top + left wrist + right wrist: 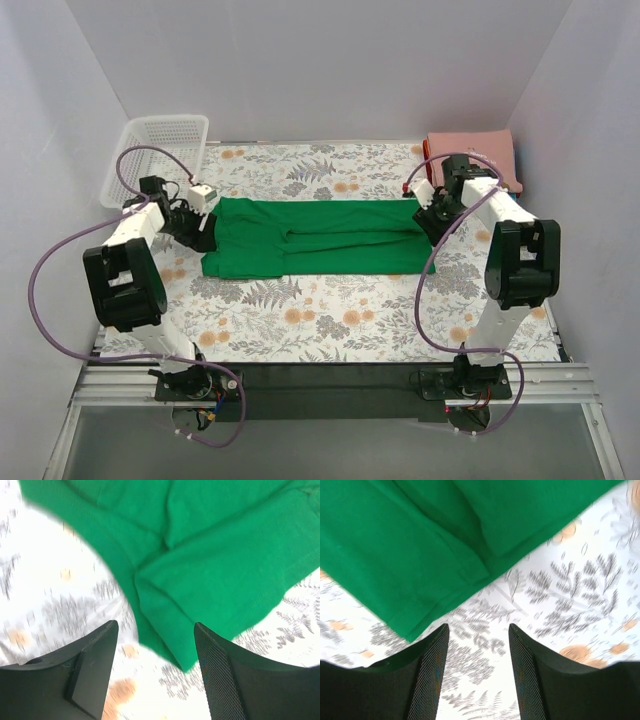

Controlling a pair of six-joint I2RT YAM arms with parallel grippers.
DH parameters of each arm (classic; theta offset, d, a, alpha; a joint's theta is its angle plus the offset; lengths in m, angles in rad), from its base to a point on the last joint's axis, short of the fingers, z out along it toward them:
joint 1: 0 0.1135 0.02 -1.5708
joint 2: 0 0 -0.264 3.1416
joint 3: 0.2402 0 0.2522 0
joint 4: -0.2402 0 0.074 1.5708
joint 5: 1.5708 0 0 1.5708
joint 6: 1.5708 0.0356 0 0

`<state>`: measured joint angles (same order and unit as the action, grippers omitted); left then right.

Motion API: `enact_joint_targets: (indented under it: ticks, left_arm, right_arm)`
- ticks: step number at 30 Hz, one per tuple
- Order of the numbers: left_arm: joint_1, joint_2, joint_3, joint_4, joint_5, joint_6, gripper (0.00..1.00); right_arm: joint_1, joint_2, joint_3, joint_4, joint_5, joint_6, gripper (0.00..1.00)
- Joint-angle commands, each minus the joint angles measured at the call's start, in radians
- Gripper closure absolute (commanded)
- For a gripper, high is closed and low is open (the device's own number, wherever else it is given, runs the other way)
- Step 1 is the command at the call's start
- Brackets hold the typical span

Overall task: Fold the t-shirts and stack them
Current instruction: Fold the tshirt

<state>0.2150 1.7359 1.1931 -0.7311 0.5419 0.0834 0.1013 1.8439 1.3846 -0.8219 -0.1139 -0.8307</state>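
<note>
The green t-shirt lies folded into a long band across the middle of the floral table. My left gripper is open at the shirt's left end; in the left wrist view the green cloth reaches down between the fingers, not pinched. My right gripper is open at the shirt's right end; in the right wrist view the green edge lies just beyond the fingertips, over bare floral cloth. A folded dusty-pink t-shirt lies at the back right. The teal t-shirt is just in view under it.
A white mesh basket stands at the back left corner. White walls close in the table on three sides. The floral tablecloth runs to the near edge, where both arm bases sit.
</note>
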Motion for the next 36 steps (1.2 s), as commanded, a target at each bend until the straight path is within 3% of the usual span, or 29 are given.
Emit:
enact_joint_targets:
  ticks: [1,12,21,25,26,28,30,33,36]
  left_arm:
    - [0.055,-0.104,-0.047,-0.046,0.047,-0.045,0.39]
    - [0.096,-0.099,-0.147,-0.051,0.113,-0.158,0.33]
    - [0.098,-0.033,-0.185,0.006,0.102,-0.220,0.37]
    - [0.098,-0.013,-0.204,0.015,0.113,-0.234,0.49]
    - [0.096,-0.012,-0.213,0.013,0.115,-0.235,0.59]
    - [0.099,-0.010,-0.222,0.015,0.098,-0.238,0.69]
    - [0.098,-0.012,-0.231,0.004,0.067,-0.232,0.83]
    - [0.103,-0.038,-0.240,-0.014,0.049,-0.226,1.00]
    - [0.106,-0.081,-0.250,-0.053,0.041,-0.229,1.00]
  right_arm:
    - [-0.029,-0.086,-0.025,-0.097,-0.128,0.116,0.42]
    - [-0.119,-0.019,-0.093,-0.095,-0.263,0.298,0.39]
    - [-0.141,0.057,-0.117,-0.075,-0.294,0.329,0.40]
    - [-0.141,0.083,-0.128,-0.063,-0.285,0.328,0.56]
    - [-0.144,0.089,-0.128,-0.062,-0.271,0.326,0.70]
    - [-0.152,0.092,-0.128,-0.057,-0.251,0.323,0.87]
    - [-0.172,0.094,-0.128,-0.057,-0.230,0.314,0.99]
    - [-0.204,0.083,-0.136,-0.062,-0.213,0.298,0.99]
    - [-0.225,0.057,-0.159,-0.063,-0.190,0.266,0.99]
